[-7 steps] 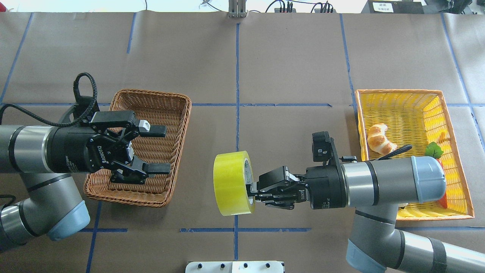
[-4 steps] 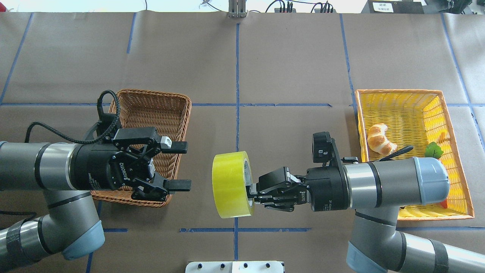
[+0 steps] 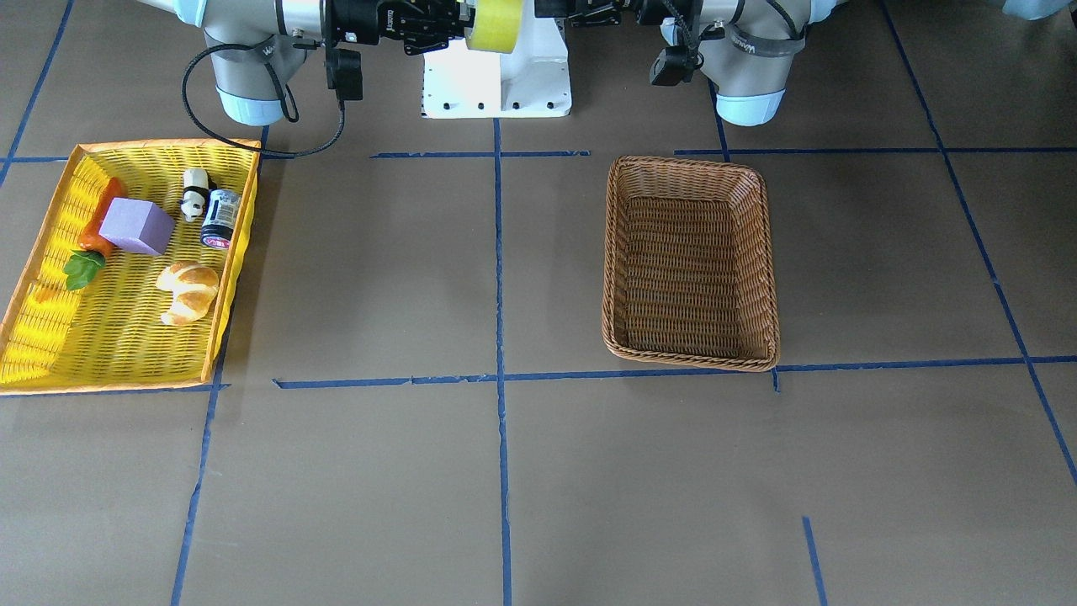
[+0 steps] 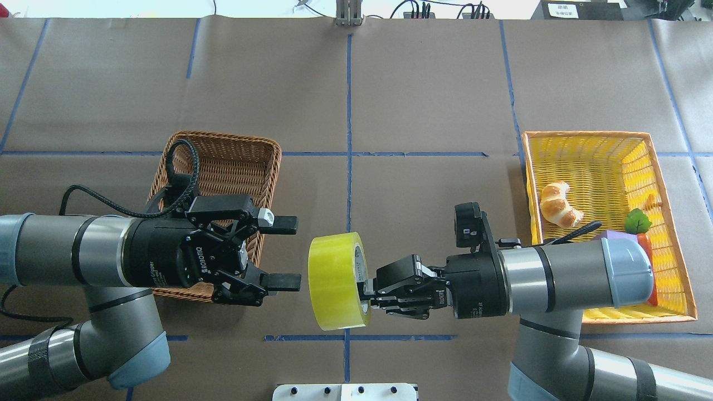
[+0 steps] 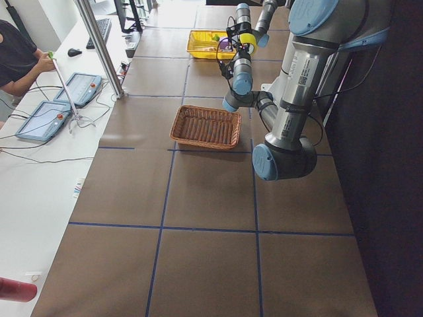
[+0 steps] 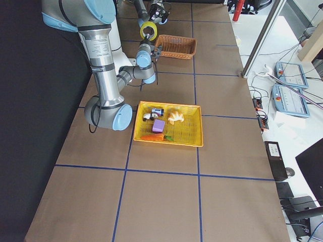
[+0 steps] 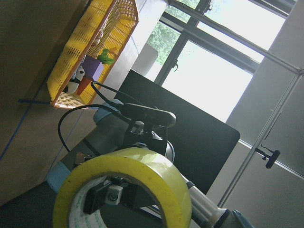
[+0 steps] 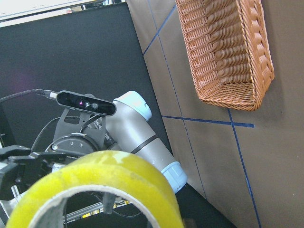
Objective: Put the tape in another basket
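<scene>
Left gripper (image 4: 294, 252) has advanced toward the tape (image 4: 333, 281), jaws spread; right gripper (image 4: 367, 291) clamps its rim. Handover at centre frame: you next straddle and pinch the roll.

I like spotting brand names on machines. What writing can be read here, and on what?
"ROBOTIQ": on the body of the left end effector, overhead view.
The right end effector: a similar marking, too small to read.
Green print on the core of the tape: too small.
The small can: label blurred.
White label on the far black box: blurred.
</scene>
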You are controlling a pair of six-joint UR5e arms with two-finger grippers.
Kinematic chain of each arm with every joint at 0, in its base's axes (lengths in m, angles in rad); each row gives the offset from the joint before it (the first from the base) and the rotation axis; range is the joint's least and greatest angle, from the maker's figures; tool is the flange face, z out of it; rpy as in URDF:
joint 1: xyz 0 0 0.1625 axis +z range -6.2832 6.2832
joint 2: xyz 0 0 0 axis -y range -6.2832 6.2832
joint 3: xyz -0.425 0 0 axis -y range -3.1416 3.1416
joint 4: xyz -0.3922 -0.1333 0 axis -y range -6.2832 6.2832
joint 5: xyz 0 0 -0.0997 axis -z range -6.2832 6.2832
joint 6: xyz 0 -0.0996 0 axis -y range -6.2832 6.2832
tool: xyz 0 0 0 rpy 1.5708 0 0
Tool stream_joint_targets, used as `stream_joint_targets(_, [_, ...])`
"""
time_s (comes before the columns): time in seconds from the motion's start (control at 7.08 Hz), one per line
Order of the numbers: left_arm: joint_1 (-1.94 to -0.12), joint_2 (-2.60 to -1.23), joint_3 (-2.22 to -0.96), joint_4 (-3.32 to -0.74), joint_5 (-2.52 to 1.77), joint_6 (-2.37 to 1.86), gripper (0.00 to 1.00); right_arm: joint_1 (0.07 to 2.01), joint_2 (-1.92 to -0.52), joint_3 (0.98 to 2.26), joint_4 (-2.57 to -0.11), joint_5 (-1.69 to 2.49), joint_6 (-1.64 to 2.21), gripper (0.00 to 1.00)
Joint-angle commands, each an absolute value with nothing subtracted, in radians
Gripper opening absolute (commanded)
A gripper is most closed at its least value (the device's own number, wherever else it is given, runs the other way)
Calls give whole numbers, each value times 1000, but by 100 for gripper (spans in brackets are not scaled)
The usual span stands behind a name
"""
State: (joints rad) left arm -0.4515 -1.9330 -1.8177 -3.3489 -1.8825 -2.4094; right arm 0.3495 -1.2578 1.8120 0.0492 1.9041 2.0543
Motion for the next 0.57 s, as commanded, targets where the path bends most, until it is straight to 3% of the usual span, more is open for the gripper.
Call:
stream_joint_targets(0.0, [-451, -1944, -1816, -3349, -1847, -2419, 100, 331, -1259, 1810, 49, 1905, 2054, 0])
stream_joint_targets(0.42, [-430, -1963, -1801, -3347, -1836, -2419, 100, 327, -1258, 1810, 49, 1904, 2054, 0])
